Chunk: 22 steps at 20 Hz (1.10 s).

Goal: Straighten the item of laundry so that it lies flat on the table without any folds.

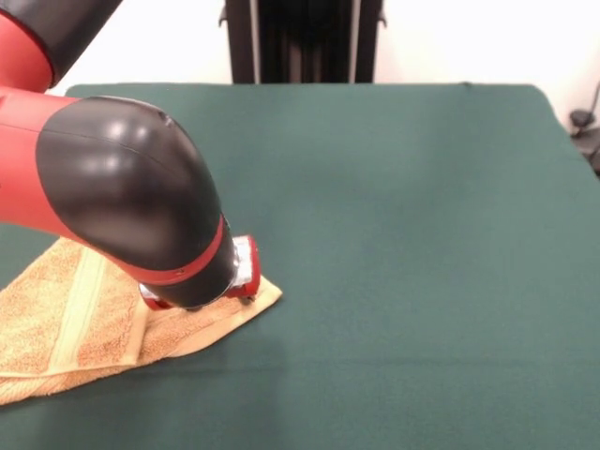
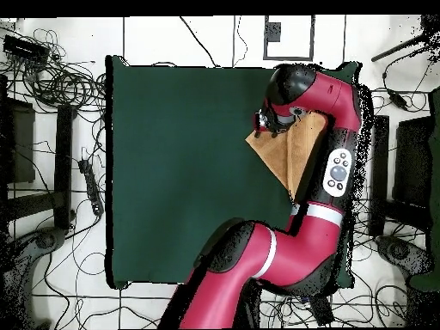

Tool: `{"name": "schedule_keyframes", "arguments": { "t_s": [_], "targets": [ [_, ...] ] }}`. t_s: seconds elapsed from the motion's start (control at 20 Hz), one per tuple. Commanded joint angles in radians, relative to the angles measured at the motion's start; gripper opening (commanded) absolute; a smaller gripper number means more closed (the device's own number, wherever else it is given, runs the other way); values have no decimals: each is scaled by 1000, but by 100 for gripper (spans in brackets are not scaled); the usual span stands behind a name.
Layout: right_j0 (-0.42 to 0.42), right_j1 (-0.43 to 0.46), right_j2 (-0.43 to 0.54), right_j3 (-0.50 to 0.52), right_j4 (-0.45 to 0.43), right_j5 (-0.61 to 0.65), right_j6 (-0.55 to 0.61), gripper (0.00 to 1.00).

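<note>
The orange-tan towel lies folded at the near left of the dark green table, one pointed corner reaching right, a pale ribbed band crossing it. In the overhead view the towel shows as a triangle near the table's right edge, partly under the arm. The gripper is pressed down at the towel's pointed corner, mostly hidden behind the black and red wrist. In the overhead view the gripper sits at the towel's upper left tip.
The red arm runs over the table's right side above the towel. Cables and stands surround the table on the floor. A dark stand is beyond the far right corner.
</note>
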Motion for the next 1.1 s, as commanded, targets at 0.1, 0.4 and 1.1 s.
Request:
{"name": "schedule_keyframes", "arguments": {
  "t_s": [0.1, 0.4, 1.1],
  "targets": [
    [31, 112, 178, 126, 60, -155, 399, 100],
    [39, 113, 195, 128, 80, -129, 455, 100],
    [36, 114, 271, 129, 86, -86, 564, 100]
  ]
}}
